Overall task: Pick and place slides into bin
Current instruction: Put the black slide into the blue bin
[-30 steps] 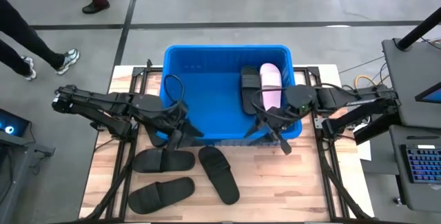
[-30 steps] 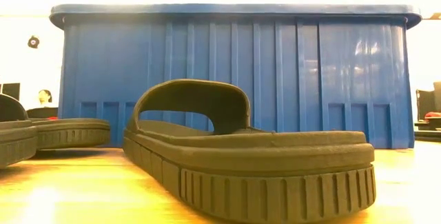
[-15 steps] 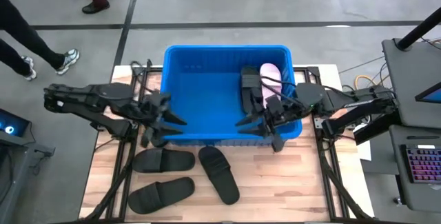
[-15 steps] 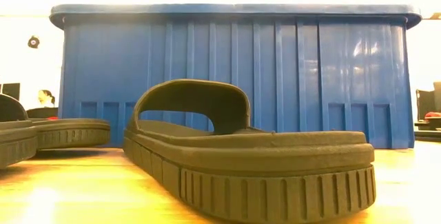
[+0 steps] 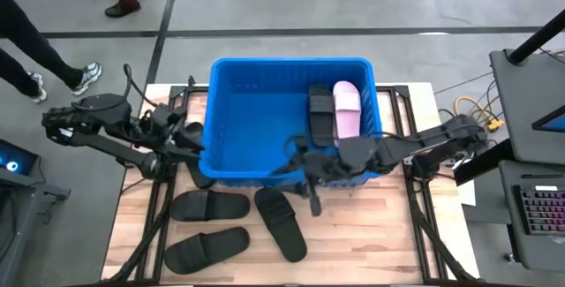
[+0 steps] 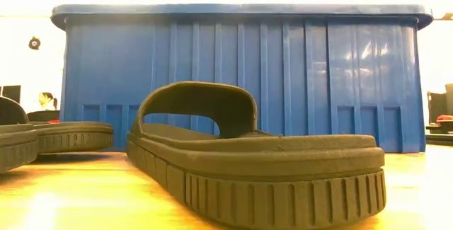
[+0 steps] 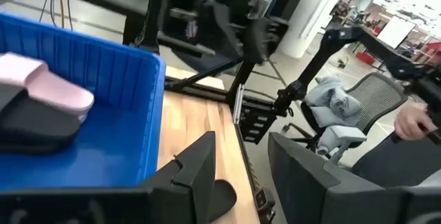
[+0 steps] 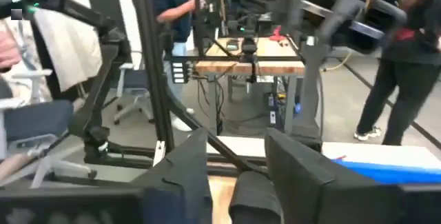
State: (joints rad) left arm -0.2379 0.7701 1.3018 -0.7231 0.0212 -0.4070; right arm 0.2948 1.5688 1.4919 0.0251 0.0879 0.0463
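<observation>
The blue bin (image 5: 265,115) stands at the table's far middle. One black slide (image 5: 320,115) and one pale pink slide (image 5: 346,109) lie side by side on its floor at the right. Three black slides lie sole-down on the table in front of it: one (image 5: 209,206), one (image 5: 281,223) and one (image 5: 207,247). My left gripper (image 5: 194,139) is open and empty just outside the bin's left wall. My right gripper (image 5: 297,172) is open and empty over the bin's near wall, above the middle slide's far end. The low view shows no gripper.
The bin's near wall (image 6: 241,81) rises right behind the slides on the table. Black frame rails run along both sides of the table (image 5: 159,207). A desk with a keyboard (image 5: 538,207) stands to the right. People's legs (image 5: 35,66) show on the floor at far left.
My left gripper has drawn back from the bin's near left corner toward the table's left edge. My right gripper has gone along the bin's near wall toward the table's left, from the bin's right part to its middle. The slides have kept still.
</observation>
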